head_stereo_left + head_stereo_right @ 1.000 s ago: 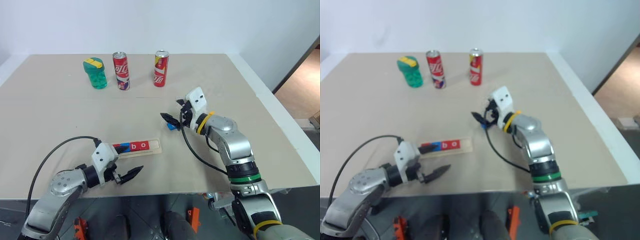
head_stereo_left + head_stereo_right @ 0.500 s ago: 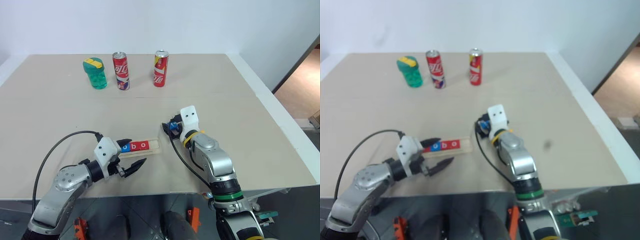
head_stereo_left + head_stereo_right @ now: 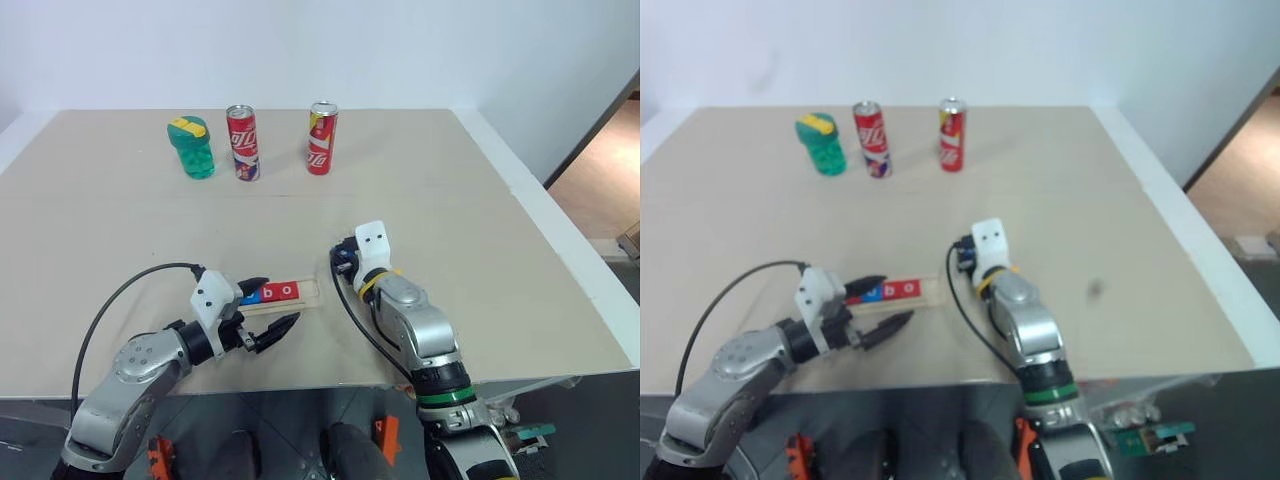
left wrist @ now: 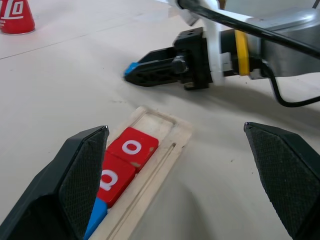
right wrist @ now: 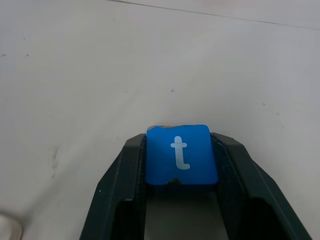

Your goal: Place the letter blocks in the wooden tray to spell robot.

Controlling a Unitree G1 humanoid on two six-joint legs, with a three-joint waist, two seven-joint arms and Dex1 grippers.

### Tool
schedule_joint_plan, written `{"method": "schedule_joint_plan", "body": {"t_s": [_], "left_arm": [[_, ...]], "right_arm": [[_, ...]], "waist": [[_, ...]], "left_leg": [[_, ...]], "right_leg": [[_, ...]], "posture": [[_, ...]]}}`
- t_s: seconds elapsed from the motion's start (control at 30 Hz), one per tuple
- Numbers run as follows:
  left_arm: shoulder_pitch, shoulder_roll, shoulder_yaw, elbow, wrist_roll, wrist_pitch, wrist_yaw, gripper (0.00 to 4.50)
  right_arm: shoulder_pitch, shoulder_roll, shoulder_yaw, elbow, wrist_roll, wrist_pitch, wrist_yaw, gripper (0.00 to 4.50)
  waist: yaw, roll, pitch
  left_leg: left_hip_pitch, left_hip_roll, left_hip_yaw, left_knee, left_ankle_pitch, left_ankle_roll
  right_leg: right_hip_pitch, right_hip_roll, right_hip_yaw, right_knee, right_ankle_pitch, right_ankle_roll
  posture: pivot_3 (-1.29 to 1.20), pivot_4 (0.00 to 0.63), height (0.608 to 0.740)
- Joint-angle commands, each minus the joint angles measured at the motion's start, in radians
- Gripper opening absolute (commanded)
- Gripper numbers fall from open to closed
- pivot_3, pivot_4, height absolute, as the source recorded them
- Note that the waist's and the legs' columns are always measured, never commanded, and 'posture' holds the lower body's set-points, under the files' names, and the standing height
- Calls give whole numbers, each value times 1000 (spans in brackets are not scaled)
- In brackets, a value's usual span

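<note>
Right end effector [image 5: 182, 165]: pinching blue "t" block [image 5: 181, 154] between both fingers, low over the counter [image 3: 120, 230], ready for the open last slot. Left end effector [image 4: 177, 175]: spread wide over the wooden tray [image 4: 155, 165], likely to steady it. Tray near the counter's front edge, holding red "o" block [image 4: 133, 146].

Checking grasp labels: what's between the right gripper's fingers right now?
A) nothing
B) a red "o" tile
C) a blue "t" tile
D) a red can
C: in the right wrist view the right gripper has its two black fingers pressed against either side of the blue t tile, white letter facing the camera; the left wrist view shows a blue corner at its fingertips.
</note>
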Motion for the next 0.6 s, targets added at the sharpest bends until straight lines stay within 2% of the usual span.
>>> {"method": "schedule_joint_plan", "body": {"t_s": [0.03,0.2,0.3,0.47,0.57,0.6], "left_arm": [[2,14,1,-41,-1,-11,-11,4500],[16,36,12,-43,-1,-9,-24,4500],[16,48,14,-41,-5,-7,-32,4500],[9,56,8,-34,-5,-4,-46,4500],[6,58,7,-30,-3,-4,-51,4500],[5,58,6,-28,-2,-5,-52,4500]], "right_arm": [[102,-30,19,-172,19,99,24,1276],[283,-106,32,-508,84,277,78,1276],[331,-123,17,-645,129,390,84,1276],[347,-118,-14,-675,148,439,60,1276],[340,-63,-16,-680,153,452,14,1276],[336,-46,-17,-682,152,452,-1,1774]], "waist": [[2,0,0],[2,-1,-1],[1,-1,-1],[0,-1,-1],[0,-1,-1],[0,-1,-1]], "left_leg": [[0,0,0,0,0,0],[0,0,0,-1,-1,-1],[0,0,0,-1,-1,-1],[1,0,0,0,0,0],[1,0,1,0,0,0],[1,0,1,0,0,0]], "right_leg": [[0,0,0,0,-1,0],[0,-2,0,0,-3,1],[0,-2,-1,0,-3,0],[-1,-1,-1,0,-2,-5],[0,-1,-1,0,-2,-5],[-1,-1,0,0,-2,-6]], "posture": [[0,150,740],[0,150,740],[0,150,740],[0,150,740],[0,150,740],[0,150,740]]}}
